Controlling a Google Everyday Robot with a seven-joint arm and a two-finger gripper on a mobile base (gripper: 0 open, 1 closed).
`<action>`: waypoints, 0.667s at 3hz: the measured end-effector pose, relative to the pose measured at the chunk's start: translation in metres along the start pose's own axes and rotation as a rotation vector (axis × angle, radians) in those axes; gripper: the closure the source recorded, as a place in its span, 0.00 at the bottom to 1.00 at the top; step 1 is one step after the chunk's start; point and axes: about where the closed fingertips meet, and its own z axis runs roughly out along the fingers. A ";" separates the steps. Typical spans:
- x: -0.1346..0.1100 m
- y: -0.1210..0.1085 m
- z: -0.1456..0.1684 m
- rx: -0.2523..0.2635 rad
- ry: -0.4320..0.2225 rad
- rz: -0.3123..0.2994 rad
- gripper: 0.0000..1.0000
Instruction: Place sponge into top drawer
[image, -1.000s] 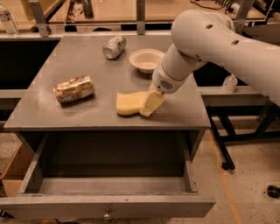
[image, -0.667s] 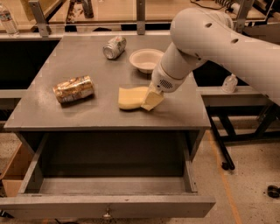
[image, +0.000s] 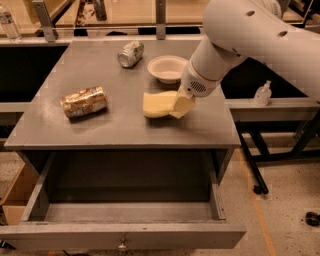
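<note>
The pale yellow sponge (image: 156, 104) is over the middle of the grey table top (image: 90, 132), with its right end between my gripper's fingers. My gripper (image: 181, 106) hangs from the white arm that comes in from the upper right, and it is shut on the sponge. The sponge looks raised a little off the surface, with a shadow under it. The top drawer (image: 120, 235) stands pulled open below the table's front edge. Its inside is bare and its small metal knob (image: 121, 245) shows on the front panel.
A gold-patterned snack bag (image: 84, 101) lies at the table's left. A crushed can (image: 130, 53) and a white bowl (image: 168, 68) sit at the back, the bowl just behind the gripper. A small bottle (image: 262, 93) stands on a shelf to the right. A cardboard box (image: 15, 200) is at the lower left.
The sponge and my gripper have moved slightly up and to the right, towards the bowl. The drawer and the other objects have not moved.
</note>
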 end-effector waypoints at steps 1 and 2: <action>-0.003 -0.003 -0.029 0.028 0.037 -0.021 1.00; 0.001 0.017 -0.035 -0.025 0.086 -0.034 1.00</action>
